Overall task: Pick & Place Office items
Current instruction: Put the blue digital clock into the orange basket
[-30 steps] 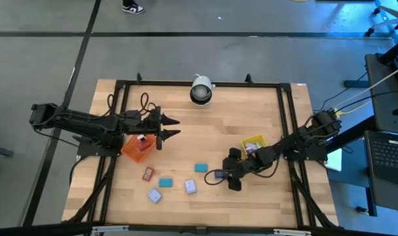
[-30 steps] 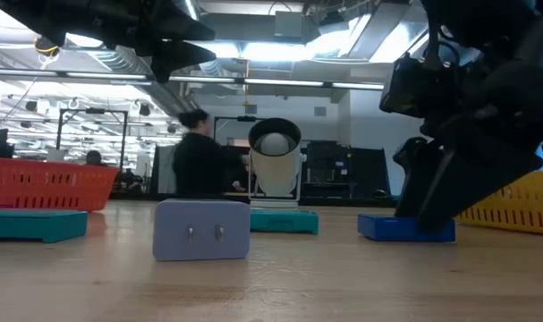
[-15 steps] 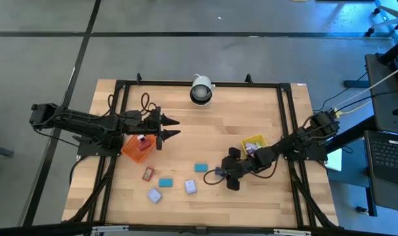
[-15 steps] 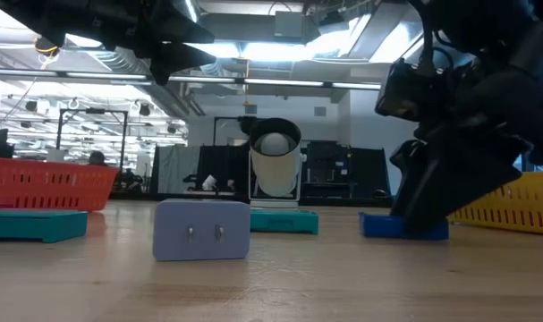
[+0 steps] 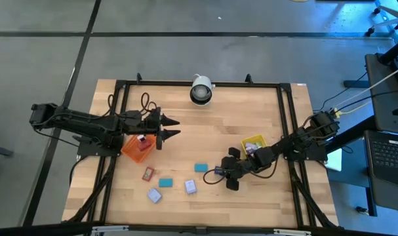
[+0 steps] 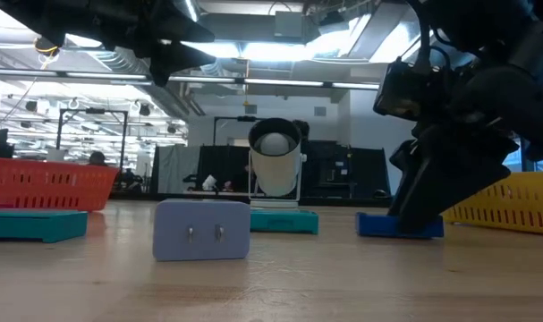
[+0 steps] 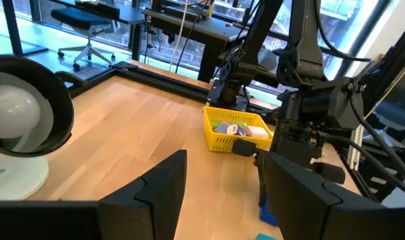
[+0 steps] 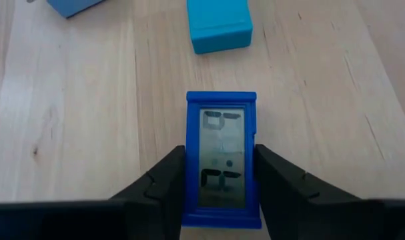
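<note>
Down at the table, the right gripper (image 8: 220, 175) clamps its fingers on the dark blue block's (image 8: 221, 156) long sides, presumably for lifting toward the yellow tray (image 5: 254, 142), while the left gripper (image 5: 173, 127) hovers parted by the orange tray (image 5: 134, 150).

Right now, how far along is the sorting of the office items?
Some items already lie in the orange tray and yellow tray. The right gripper has its fingers on both sides of a dark blue block. Five items wait on the table; the left gripper hovers.

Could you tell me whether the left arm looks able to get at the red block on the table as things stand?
Probably yes. The left gripper hangs open above the orange tray's edge, and the red block lies on bare wood just beyond that tray, with nothing over it. The right gripper is busy at the dark blue block, well clear.
</note>
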Robot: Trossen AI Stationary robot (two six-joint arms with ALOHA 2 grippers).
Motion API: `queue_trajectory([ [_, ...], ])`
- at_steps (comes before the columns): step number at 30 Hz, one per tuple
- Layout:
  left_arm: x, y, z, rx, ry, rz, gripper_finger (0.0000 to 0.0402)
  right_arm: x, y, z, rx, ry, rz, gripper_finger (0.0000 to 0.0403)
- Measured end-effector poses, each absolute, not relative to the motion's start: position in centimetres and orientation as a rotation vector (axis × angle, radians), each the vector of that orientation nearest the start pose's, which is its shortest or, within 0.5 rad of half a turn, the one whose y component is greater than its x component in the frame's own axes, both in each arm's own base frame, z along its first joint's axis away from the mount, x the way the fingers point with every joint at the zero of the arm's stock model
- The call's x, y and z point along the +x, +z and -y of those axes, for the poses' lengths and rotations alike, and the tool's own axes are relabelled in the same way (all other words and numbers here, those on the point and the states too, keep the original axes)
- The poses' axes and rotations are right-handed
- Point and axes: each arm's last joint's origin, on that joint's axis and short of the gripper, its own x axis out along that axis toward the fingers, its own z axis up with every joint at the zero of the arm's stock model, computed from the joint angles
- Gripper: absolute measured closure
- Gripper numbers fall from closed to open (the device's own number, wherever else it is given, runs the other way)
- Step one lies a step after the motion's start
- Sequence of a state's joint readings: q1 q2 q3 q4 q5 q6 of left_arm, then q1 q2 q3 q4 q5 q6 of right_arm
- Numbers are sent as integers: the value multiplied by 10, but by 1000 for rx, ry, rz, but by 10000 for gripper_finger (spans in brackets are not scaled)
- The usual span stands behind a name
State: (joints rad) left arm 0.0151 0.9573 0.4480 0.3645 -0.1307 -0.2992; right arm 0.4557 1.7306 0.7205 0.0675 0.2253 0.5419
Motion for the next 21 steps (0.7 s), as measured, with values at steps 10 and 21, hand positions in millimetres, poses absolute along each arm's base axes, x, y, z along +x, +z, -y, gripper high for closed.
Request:
queue_trajectory([
  [10,207,239,-7,-325,166,-113,208,274,111,-124,183,-43,-898,257],
  [21,207,239,-6,-399,133,-120,208,293,157,-130,-30,-63,-873,257],
])
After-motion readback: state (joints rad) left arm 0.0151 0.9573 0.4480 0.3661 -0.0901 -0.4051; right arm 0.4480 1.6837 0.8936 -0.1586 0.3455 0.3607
